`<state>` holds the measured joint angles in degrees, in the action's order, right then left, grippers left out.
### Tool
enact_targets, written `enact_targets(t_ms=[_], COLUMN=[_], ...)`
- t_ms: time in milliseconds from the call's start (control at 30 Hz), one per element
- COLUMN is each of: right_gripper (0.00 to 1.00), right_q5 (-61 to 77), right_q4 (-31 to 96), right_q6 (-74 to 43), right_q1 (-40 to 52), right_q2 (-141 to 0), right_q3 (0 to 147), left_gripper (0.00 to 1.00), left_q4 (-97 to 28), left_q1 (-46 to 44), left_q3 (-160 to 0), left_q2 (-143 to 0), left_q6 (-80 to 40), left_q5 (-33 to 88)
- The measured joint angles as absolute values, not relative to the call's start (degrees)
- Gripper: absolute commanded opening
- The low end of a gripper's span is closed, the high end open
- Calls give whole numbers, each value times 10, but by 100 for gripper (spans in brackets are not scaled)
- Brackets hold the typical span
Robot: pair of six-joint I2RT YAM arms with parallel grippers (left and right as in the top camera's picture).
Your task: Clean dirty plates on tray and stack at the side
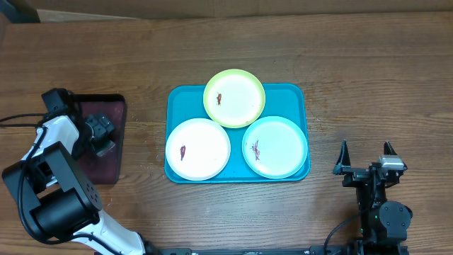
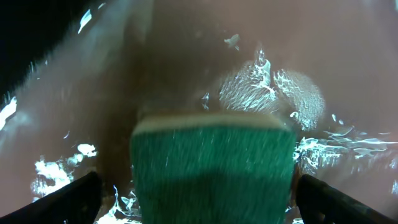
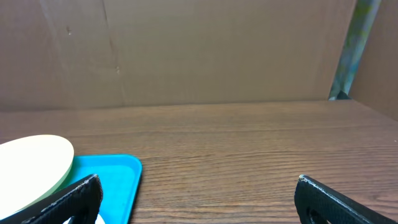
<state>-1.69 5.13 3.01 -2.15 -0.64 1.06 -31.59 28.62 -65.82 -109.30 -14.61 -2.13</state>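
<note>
While the overhead view stayed clear, it showed the turquoise tray (image 1: 297,95) mid-table carrying all three plates: the lime-rimmed plate (image 1: 234,98) at the back, the white plate (image 1: 198,149) and the aqua plate (image 1: 275,146) in front, each with a dark red smear. The left gripper (image 1: 101,134) hung over a maroon tray (image 1: 113,164). The right gripper (image 1: 367,157) sat right of the turquoise tray, jaws apart. From the left wrist, a green sponge (image 2: 211,168) lay on the wet maroon surface between spread fingers (image 2: 68,199), seemingly ungripped. From the right wrist, parted fingers (image 3: 348,202) framed the turquoise tray's corner.
</note>
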Motion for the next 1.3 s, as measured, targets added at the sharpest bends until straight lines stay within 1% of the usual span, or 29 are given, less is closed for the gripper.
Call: enact_targets(t_ms=[33, 100, 133, 167, 200, 233, 267, 300, 433, 467, 500, 533, 567, 600, 733, 933, 967, 1000, 1033, 1067, 1100, 1233, 1267, 1300], right_gripper=[100, 100, 100, 100, 100, 100, 100, 100, 100, 100, 100, 100, 100, 100, 100, 100, 100, 100, 100, 100, 100, 100, 100, 100], right_q5=[-17, -17, -17, -17, -17, -17, -17, -17, -17, -17, -17, -17, -17, -17, -17, -17, -17, -17, -17, -17, -17, -17, -17, -17], right_q4=[51, 51, 51, 52, 52, 52, 51, 51, 51, 51, 52, 51, 52, 52, 51, 51, 52, 51, 51, 51, 51, 51, 52, 52], right_q6=[30, 30, 30, 30, 30, 30, 30, 30, 30, 30, 30, 30, 30, 30, 30, 30, 30, 30, 30, 30, 30, 30, 30, 30], right_q1=[-22, -22, -21, -22, -22, -22, -22, -22, -22, -22, -21, -22, -22, -22, -22, -22, -21, -22, -22, -22, -22, -22, -22, -22], right_q2=[-6, -6, -6, -6, -6, -6, -6, -6, -6, -6, -6, -6, -6, -6, -6, -6, -6, -6, -6, -6, -6, -6, -6, -6], right_q3=[11, 11, 11, 11, 11, 11, 11, 11, 11, 11, 11, 11, 11, 11, 11, 11, 11, 11, 11, 11, 11, 11, 11, 11], left_gripper=[100, 90, 76, 66, 48, 36, 17, 5, 4, 10, 32, 72, 96, 100, 100, 99, 87, 67, 30, 6, 4, 4, 16, 57], left_q4=[-329, -355, -368, -374, -382, -390, -396, -399, -399, -399, -398, -396, -393, -389, -354, -294, -286, -279, -273, -269, -265, -260, -259, -259], left_q1=[286, 286, 286, 286, 286, 286, 288, 289, 290, 291, 291, 291, 291, 291, 286, 286, 286, 286, 286, 286, 286, 287, 287, 287], left_q3=[-659, -660, -660, -660, -660, -660, -660, -660, -660, -660, -660, -660, -660, -660, -660, -656, -655, -655, -653, -652, -652, -652, -651, -651], left_q2=[-1092, -1089, -1088, -1087, -1087, -1086, -1086, -1086, -1086, -1086, -1086, -1086, -1086, -1086, -1082, -1087, -1088, -1089, -1091, -1092, -1093, -1095, -1095, -1095], left_q6=[-146, -147, -146, -147, -147, -148, -147, -149, -149, -149, -149, -148, -150, -150, -151, -150, -150, -153, -153, -150, -150, -150, -150, -149], left_q5=[-19, -13, -9, -8, -7, -3, 2, 9, 35, 41, 45, 49, 58, 65, 68, 20, 12, 5, -2, -6, -9, -11, -12, -14])
